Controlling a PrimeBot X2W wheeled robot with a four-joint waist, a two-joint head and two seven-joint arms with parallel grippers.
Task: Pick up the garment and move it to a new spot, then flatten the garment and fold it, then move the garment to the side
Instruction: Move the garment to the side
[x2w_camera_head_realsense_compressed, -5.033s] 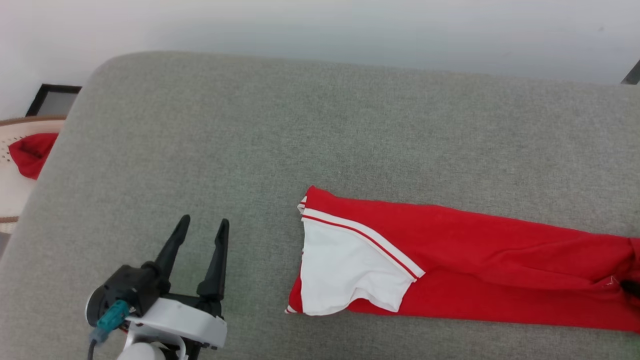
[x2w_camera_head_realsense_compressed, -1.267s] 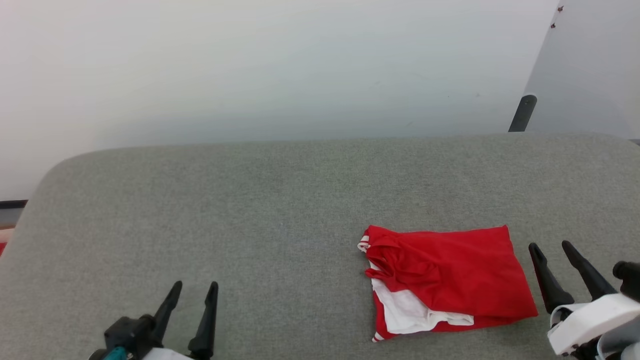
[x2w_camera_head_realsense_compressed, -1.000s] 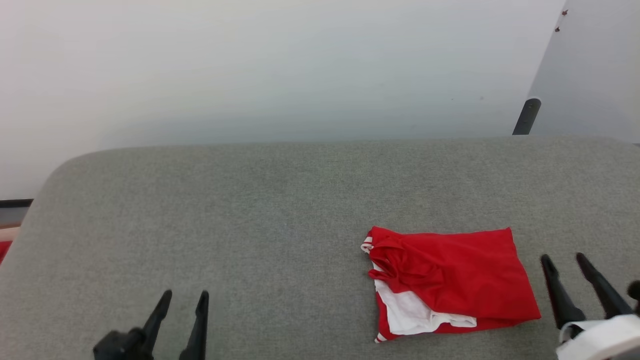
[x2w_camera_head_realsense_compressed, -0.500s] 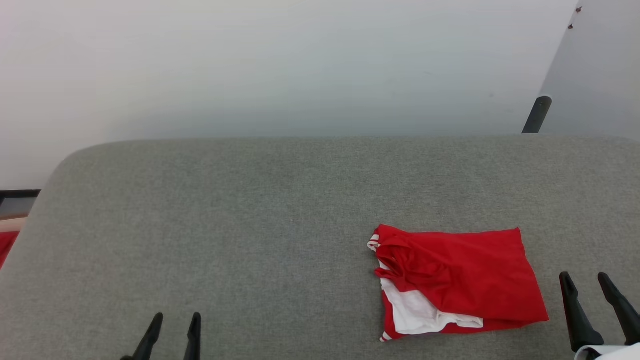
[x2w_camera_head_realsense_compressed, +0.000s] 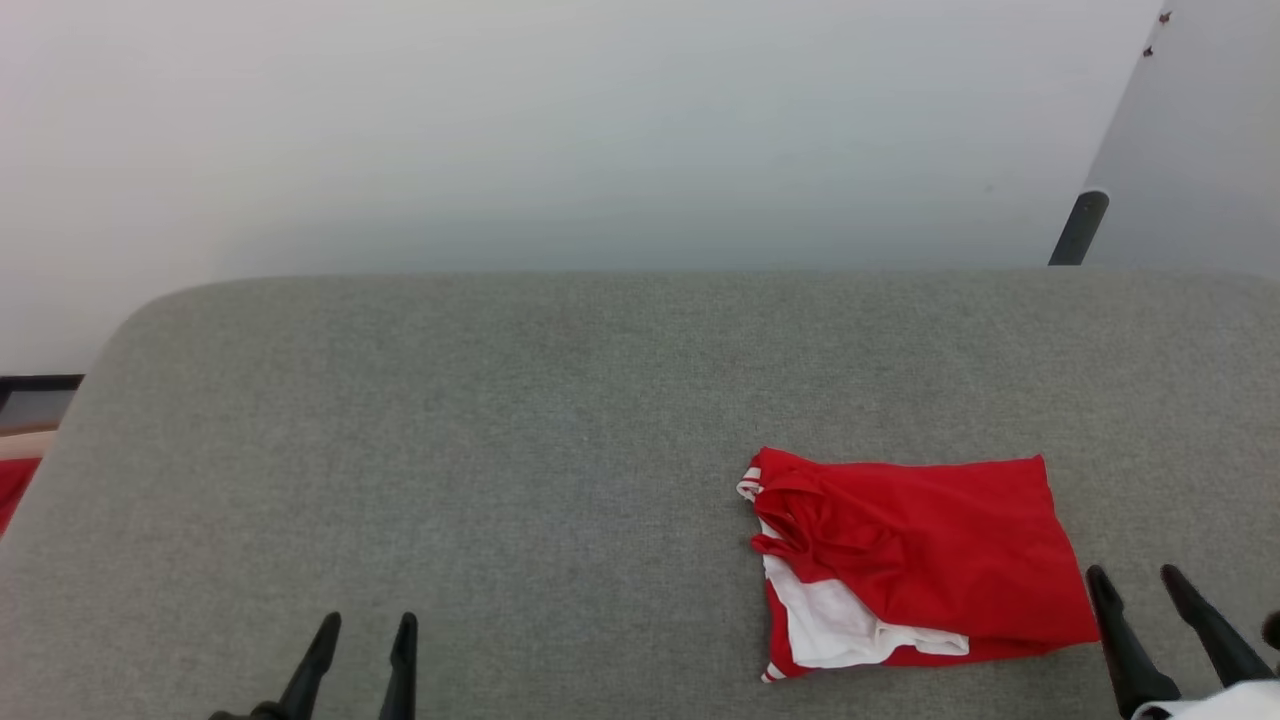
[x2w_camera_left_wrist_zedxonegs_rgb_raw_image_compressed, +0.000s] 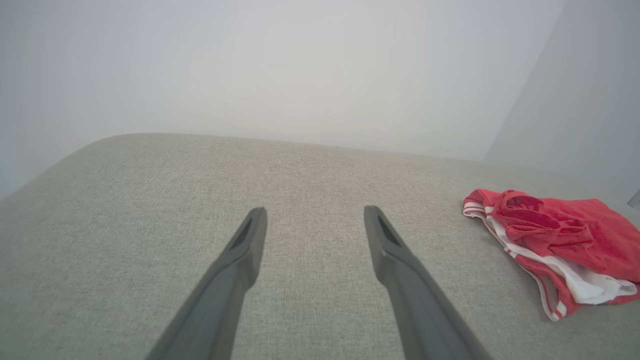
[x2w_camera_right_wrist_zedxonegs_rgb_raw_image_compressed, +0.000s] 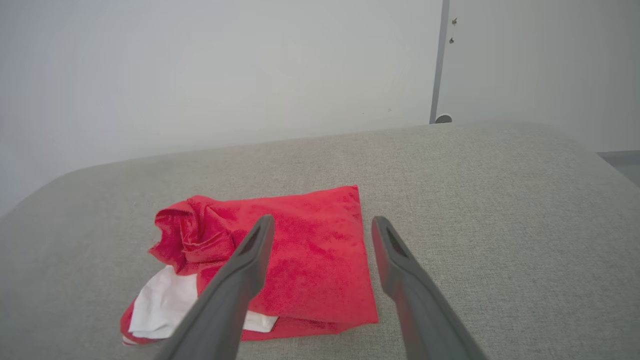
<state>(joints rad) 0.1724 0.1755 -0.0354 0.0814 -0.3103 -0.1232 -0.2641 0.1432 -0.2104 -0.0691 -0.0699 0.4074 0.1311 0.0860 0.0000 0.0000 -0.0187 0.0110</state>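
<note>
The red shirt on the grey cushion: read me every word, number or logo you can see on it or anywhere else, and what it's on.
None: no word, number or logo can be read.
The garment lies folded on the grey cushion: plain red cloth, a white sleeve, striped trim, no lettering on the faces showing.
The wall, left gripper and right gripper bear no readable label.

The folded red-and-white jersey garment lies on the grey fabric cushion, right of centre and toward the front. The right gripper is just beside its right edge. The left gripper is well apart, to its left.
</note>
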